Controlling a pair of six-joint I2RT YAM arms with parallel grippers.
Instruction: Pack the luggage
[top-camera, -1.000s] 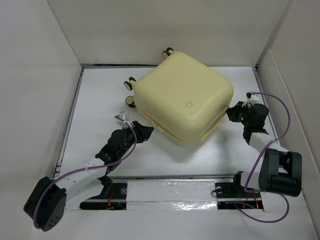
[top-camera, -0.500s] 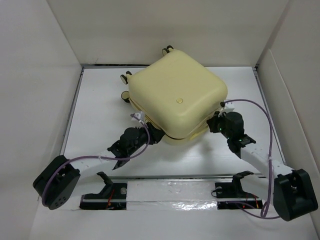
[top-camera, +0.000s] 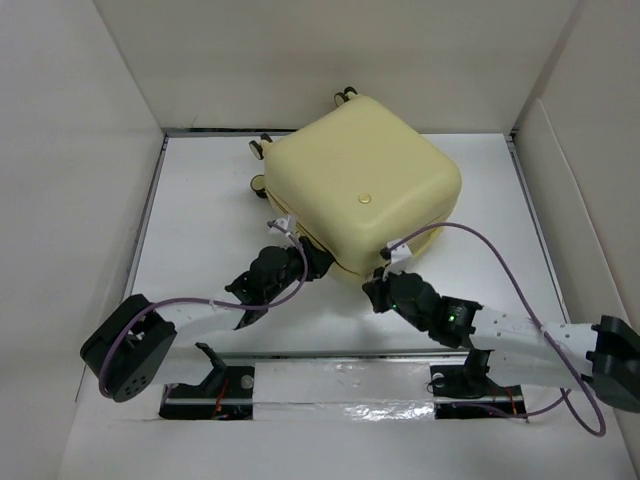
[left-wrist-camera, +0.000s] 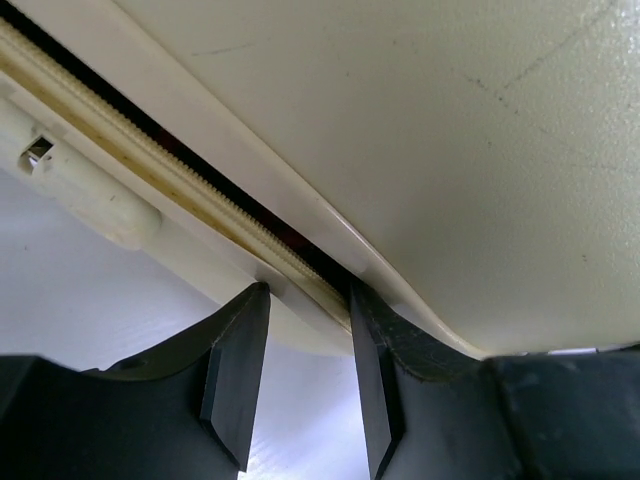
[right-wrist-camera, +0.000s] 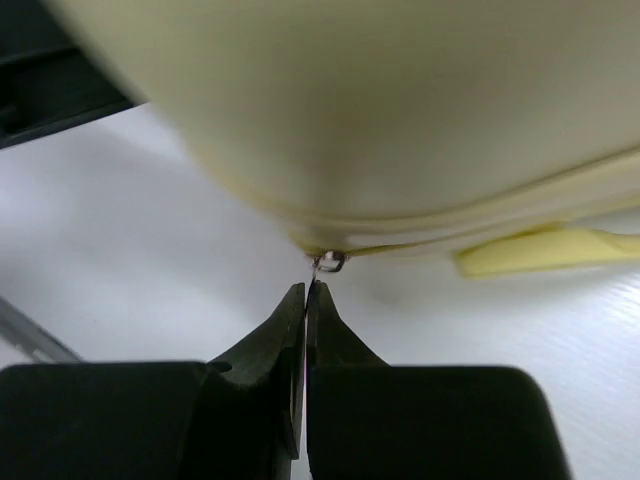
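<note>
The luggage (top-camera: 360, 195), a pale-yellow hard-shell suitcase, lies flat and closed at the back middle of the table, its caster wheels (top-camera: 262, 148) pointing to the far left. My left gripper (top-camera: 318, 262) is at its near-left edge. In the left wrist view its fingertips (left-wrist-camera: 306, 298) straddle the lower shell's rim beside the zipper teeth (left-wrist-camera: 200, 205), one tip in the dark seam. My right gripper (top-camera: 372, 290) is at the suitcase's near corner, shut on the thin metal zipper pull (right-wrist-camera: 328, 262) that hangs from the seam of the luggage (right-wrist-camera: 400, 100).
White walls (top-camera: 80, 150) box in the table on the left, back and right. A metal rail (top-camera: 340, 385) with the arm bases runs along the near edge. Purple cables (top-camera: 470, 235) loop over both arms. A cream side handle (left-wrist-camera: 90, 190) lies along the suitcase edge.
My right gripper has swept from the suitcase's right side round to its near corner along the seam. My left gripper has moved in to the near-left edge. The suitcase shifted slightly back.
</note>
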